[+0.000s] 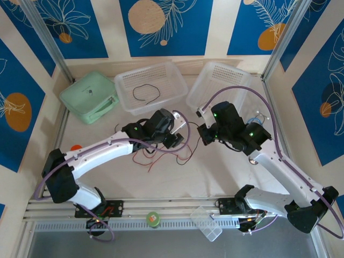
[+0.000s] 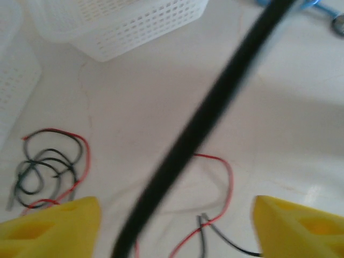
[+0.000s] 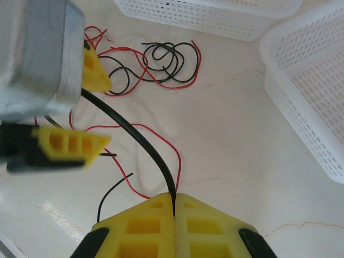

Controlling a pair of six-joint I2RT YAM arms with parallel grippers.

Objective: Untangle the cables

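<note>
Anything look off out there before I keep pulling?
Nothing is spilled or broken. One oddity: the black cable pinched in the right gripper arcs between the fingers of the open left gripper without being held there. Beyond it, the red and black cables lie knotted on the table.

1. Cables: red and black.
2. Baskets: translucent white, grid-perforated.
3. Case: mint green.
4. Wall panels: blue, with orange discs and white leaf outlines.
5. Left gripper, right gripper: yellow fingers.
6. Table: cream.
7. Arms: white shells, black joints.
</note>
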